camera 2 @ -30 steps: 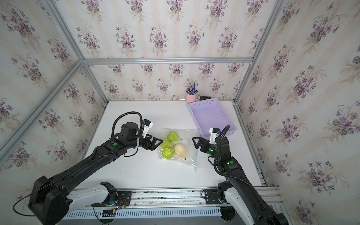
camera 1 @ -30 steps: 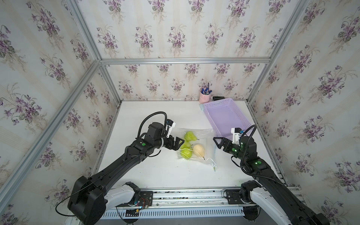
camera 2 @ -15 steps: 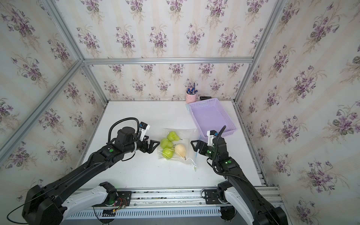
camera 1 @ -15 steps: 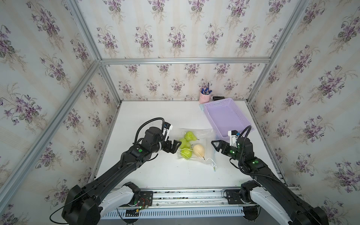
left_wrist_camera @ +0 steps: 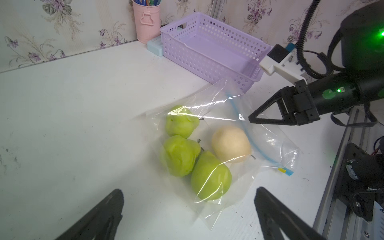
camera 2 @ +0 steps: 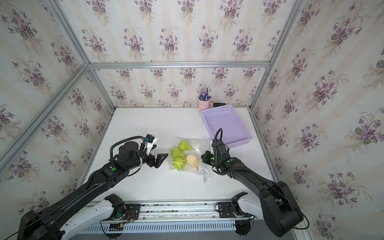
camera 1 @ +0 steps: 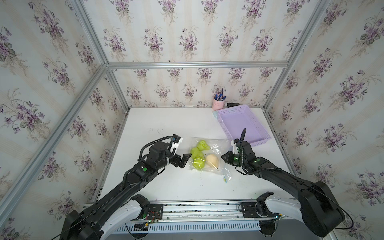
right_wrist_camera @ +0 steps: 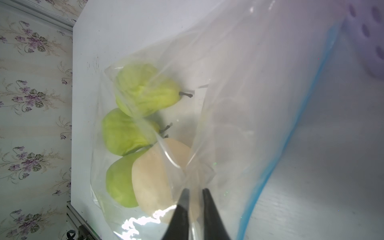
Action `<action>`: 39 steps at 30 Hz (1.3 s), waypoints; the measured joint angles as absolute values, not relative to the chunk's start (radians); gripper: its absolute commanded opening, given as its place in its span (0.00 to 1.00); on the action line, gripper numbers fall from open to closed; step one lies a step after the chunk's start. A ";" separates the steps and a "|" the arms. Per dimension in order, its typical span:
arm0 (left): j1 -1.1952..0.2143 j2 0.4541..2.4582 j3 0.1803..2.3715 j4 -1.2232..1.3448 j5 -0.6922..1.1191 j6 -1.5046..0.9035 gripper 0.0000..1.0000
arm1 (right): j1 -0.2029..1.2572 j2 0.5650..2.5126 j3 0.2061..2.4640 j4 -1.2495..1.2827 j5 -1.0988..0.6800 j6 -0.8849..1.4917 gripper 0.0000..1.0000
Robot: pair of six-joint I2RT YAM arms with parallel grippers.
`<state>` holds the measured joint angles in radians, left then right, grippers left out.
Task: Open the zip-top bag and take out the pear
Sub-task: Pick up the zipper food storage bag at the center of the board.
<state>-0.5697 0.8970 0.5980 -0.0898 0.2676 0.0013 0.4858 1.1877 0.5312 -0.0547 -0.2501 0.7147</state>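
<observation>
Pinching a fold of the zip-top bag point(camera 1: 218, 145) beside its blue zip strip with the right gripper point(right_wrist_camera: 195, 190), fingertips pressed together on the film. Holding the left gripper point(camera 1: 185, 160) spread wide, just beside the bag's opposite edge. Four pears point(camera 1: 197, 154) inside, resting on the white worktop point(camera 1: 162, 124) near a lilac basket point(left_wrist_camera: 207, 64). Floral-papered walls point(camera 1: 187, 41) all round. Reaching low from the front rail with both arms, angled inward.

Black arms point(camera 1: 133, 182), white base links point(camera 1: 124, 212), ribbed cables point(camera 1: 242, 137), green dots point(camera 1: 144, 169); left pincer point(camera 1: 186, 161) black, triangular fingers point(camera 1: 186, 156), seemingly plastic.
</observation>
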 measured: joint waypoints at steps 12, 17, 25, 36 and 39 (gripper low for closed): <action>-0.855 0.990 0.591 -0.040 0.216 0.461 0.99 | 0.563 1.505 1.009 -0.028 -0.340 0.894 0.00; -0.913 1.224 0.612 0.150 0.047 0.542 1.00 | 0.585 1.533 1.087 -0.056 -0.369 0.935 0.00; -0.956 1.547 0.735 0.411 -0.293 0.559 0.99 | 0.588 1.533 1.073 -0.078 -0.390 0.974 0.00; -0.953 1.500 0.693 0.423 -0.350 0.537 0.12 | 0.588 1.514 1.069 -0.079 -0.405 0.972 0.14; -0.945 1.449 0.667 0.385 -0.307 0.530 0.03 | 0.587 1.510 1.073 -0.078 -0.410 0.966 0.31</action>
<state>-0.9455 1.4490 0.6666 0.3855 -0.3073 0.5297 0.5865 1.5097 1.0733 -0.0784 -0.4099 0.9657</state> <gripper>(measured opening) 0.081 0.226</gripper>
